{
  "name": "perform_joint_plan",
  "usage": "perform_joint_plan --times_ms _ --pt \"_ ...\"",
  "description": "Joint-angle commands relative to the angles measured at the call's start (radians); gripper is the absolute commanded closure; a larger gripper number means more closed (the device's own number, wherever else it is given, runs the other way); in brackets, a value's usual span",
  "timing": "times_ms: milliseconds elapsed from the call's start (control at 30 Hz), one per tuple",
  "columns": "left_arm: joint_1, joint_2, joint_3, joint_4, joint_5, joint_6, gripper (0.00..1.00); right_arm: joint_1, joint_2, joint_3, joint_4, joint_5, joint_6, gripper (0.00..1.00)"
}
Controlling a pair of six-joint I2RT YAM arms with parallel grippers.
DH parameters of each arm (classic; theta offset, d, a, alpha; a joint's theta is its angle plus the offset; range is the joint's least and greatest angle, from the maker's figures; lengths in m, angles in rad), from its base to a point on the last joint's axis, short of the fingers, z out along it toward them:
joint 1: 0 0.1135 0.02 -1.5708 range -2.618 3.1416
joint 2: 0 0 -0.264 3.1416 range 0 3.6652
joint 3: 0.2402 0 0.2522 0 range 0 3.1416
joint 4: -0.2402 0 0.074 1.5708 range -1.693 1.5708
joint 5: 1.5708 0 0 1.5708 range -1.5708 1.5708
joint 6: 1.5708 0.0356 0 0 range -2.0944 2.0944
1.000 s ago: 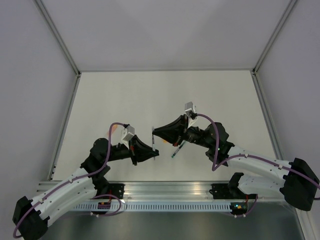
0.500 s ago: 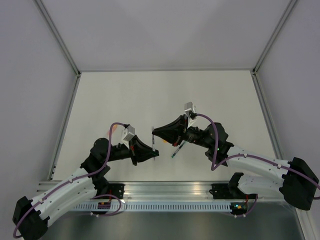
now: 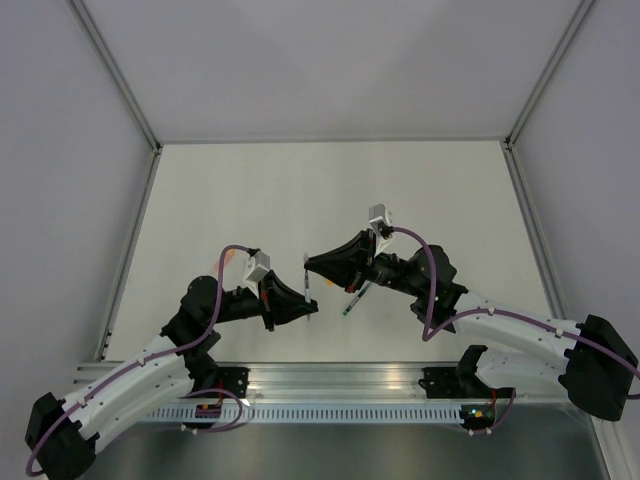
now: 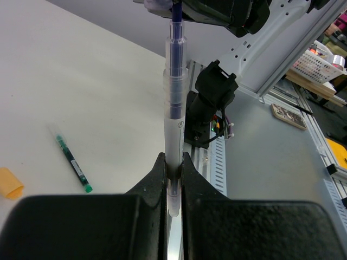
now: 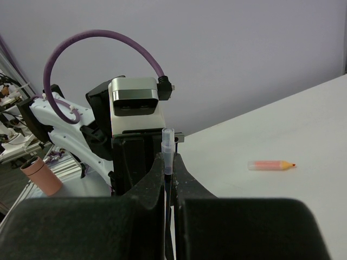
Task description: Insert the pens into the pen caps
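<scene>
Pen (image 4: 177,24), pinched in the left claw, sits partway into the clear cap (image 4: 172,141) clamped in the right claw, above the near middle of the table (image 3: 300,190). Push straight along the cap's axis, gently, avoiding any sideways bend.

Your left gripper (image 3: 308,310) and right gripper (image 3: 306,264) nearly meet over the near half of the table (image 3: 300,190). A thin pale pen (image 3: 307,287) runs between them, one end at each. Just to its right, a dark green-ended pen (image 3: 352,302) lies beside the right arm. An orange pen (image 3: 231,257) peeks out behind the left arm's cable.
</scene>
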Motion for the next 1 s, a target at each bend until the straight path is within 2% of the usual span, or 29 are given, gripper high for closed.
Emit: perform_joint_plan --times_ms 0,500,967 --pt "0.002 0.003 0.014 0.021 -0.017 -0.010 0.98 0.008 -0.023 0.028 0.021 -0.005 0.010 1.00" --pt "0.002 0.009 0.017 0.016 -0.014 -0.004 0.98 0.008 -0.030 0.057 -0.022 0.012 -0.013 1.00" --pt "0.002 0.015 0.022 -0.001 -0.046 -0.005 0.98 0.008 -0.030 0.011 0.049 -0.005 0.021 1.00"
